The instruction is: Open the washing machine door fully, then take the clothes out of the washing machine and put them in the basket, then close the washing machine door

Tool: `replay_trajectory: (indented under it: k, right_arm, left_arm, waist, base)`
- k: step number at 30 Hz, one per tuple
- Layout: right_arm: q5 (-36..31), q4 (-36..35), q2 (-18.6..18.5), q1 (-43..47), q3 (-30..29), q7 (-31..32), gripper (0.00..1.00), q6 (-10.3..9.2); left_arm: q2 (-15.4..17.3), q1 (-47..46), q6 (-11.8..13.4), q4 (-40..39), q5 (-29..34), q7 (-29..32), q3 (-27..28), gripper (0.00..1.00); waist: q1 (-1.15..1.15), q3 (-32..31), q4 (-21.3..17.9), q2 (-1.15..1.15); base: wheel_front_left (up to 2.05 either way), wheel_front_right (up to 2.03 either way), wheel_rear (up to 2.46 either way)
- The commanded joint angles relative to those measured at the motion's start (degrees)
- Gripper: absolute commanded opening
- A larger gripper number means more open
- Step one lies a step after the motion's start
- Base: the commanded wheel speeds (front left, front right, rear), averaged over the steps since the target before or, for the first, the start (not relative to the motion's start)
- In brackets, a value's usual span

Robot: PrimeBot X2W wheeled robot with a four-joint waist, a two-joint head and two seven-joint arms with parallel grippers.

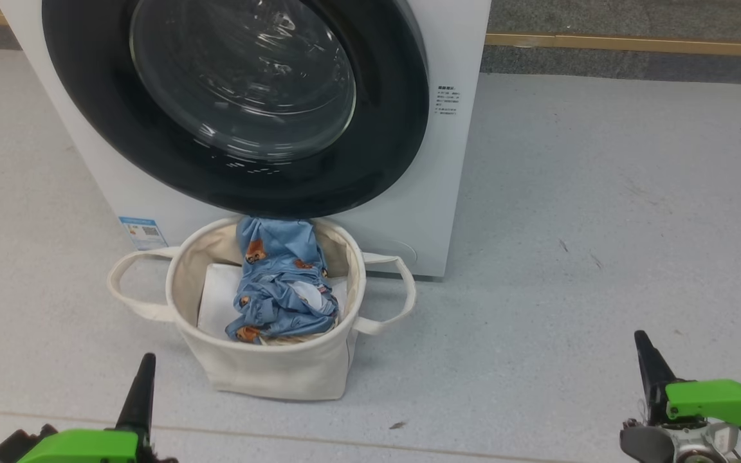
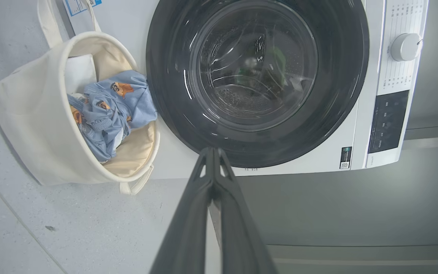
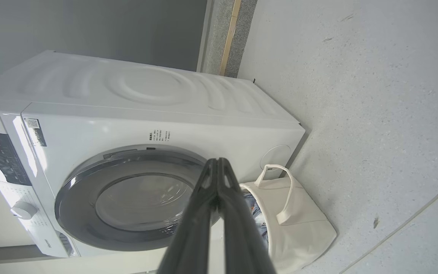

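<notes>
below the washing machine door (image 1: 74, 96), which looks shut, the clothes (image 1: 280, 289) lie in the basket (image 1: 267, 366). left end effector (image 1: 145, 373) and right end effector (image 1: 644, 350): clenched, empty. closing step judged done; next, confirm latch.

Head view's top edge cut the washing machine door (image 1: 402, 128) off, and the washing machine (image 1: 457, 167) with it! The printed label (image 1: 447, 99) was too small to read. The door's rim hid the top of the clothes (image 1: 280, 283) and the back rim of the basket (image 1: 267, 366). Glare on the glass (image 1: 242, 77) blurred whatever sat behind.
</notes>
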Motion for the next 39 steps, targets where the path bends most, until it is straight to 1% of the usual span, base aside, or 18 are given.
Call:
replay_trajectory:
  k: [1, 18, 39]
  right_arm:
    - [1.35, -2.53, -0.19, -0.82, 0.80, 0.53, 0.00, 0.00]
    - [12.56, -4.48, -0.11, 0.27, -0.34, 3.52, 0.00, 0.00]
    - [12.78, -4.52, -0.10, 0.29, -0.35, 3.57, 0.00, 0.00]
  left_arm:
    - [0.03, -1.36, -0.35, -2.38, -0.90, 0.46, 2.25, 0.00]
    - [-3.69, -0.99, -0.41, -4.27, -8.11, 3.44, 5.45, 0.00]
    - [-3.77, -0.99, -0.41, -4.31, -8.24, 3.50, 5.52, 0.00]
  waist:
    - [0.00, 0.02, 0.04, 0.00]
    - [0.00, 0.45, 0.93, 0.00]
    - [0.00, 0.45, 0.95, 0.00]
  base:
    - [0.00, 0.00, 0.00]
    - [0.00, 0.00, 0.00]
    - [0.00, 0.00, 0.00]
